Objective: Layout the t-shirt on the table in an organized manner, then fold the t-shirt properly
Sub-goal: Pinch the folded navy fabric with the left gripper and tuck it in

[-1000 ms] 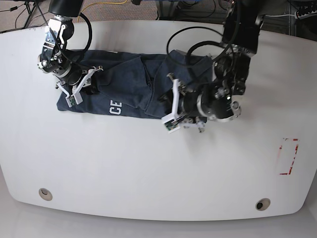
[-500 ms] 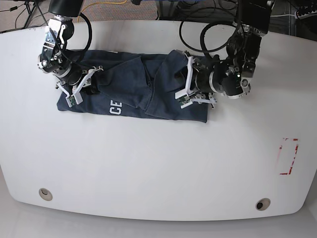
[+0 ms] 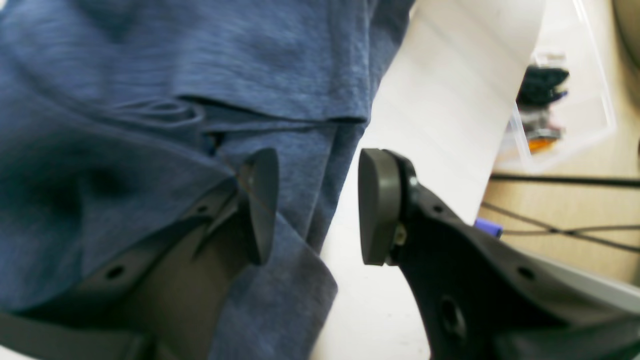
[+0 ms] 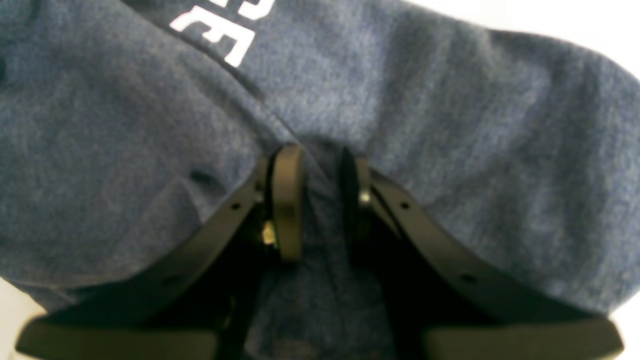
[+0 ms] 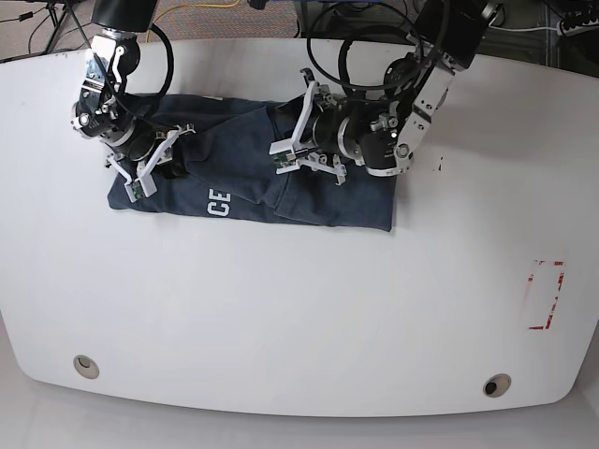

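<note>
The dark navy t-shirt [image 5: 243,159] lies bunched in a wide band across the far half of the white table [image 5: 299,318], with white letters showing on its near edge. My right gripper [image 5: 164,157] sits at the shirt's left end. In the right wrist view the right gripper [image 4: 320,200] is shut on a raised fold of the t-shirt [image 4: 450,130]. My left gripper [image 5: 292,131] hovers over the shirt's middle. In the left wrist view the left gripper [image 3: 317,205] stands open, one finger on the t-shirt [image 3: 175,75], the other over bare table [image 3: 440,90].
Two round grommet holes [image 5: 85,366] [image 5: 496,384] sit near the table's front edge, and a red-outlined rectangle [image 5: 546,295] marks the right side. Cables hang off both arms. Beyond the table's far edge is a clear plastic box [image 3: 555,100] on the floor.
My left arm swept from the shirt's near right corner up and leftward to its middle. The shirt's right part now lies flat. The right arm kept still.
</note>
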`<state>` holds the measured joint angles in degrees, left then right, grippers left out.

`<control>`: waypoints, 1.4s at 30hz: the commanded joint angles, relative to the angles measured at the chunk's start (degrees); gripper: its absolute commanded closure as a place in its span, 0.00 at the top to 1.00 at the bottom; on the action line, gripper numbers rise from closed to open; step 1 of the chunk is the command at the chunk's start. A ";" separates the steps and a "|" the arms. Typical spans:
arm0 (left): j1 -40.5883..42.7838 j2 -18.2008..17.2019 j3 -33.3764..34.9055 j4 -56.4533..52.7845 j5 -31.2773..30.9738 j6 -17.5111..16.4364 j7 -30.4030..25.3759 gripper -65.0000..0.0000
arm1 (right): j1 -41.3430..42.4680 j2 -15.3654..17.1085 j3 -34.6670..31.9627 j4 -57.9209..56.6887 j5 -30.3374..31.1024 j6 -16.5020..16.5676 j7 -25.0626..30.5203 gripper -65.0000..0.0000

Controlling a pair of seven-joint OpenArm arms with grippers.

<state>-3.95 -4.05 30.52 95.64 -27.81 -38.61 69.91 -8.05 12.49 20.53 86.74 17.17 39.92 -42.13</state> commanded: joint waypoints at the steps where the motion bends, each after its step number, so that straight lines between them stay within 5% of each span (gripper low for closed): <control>1: -1.11 1.02 -0.15 1.73 -0.80 -0.29 -0.59 0.38 | -0.25 0.39 -0.10 0.25 -1.04 0.08 -2.57 0.19; 15: -1.29 -0.91 -9.47 8.76 -0.45 -1.39 -0.59 0.40 | -1.57 -1.02 -0.01 4.73 -1.39 0.08 -4.16 0.19; 23: 0.38 -3.20 -8.15 9.11 -0.54 1.82 -0.59 0.68 | -1.57 -1.46 -0.01 4.47 -1.39 0.08 -4.16 0.19; 42: 4.43 -6.63 -7.53 8.50 -0.45 3.93 -0.59 0.59 | -1.57 -1.46 -0.01 4.47 -1.39 0.08 -4.16 0.19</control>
<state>1.58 -10.98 23.20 103.53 -27.46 -34.74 70.67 -9.74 10.61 20.53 90.80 16.51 39.70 -45.17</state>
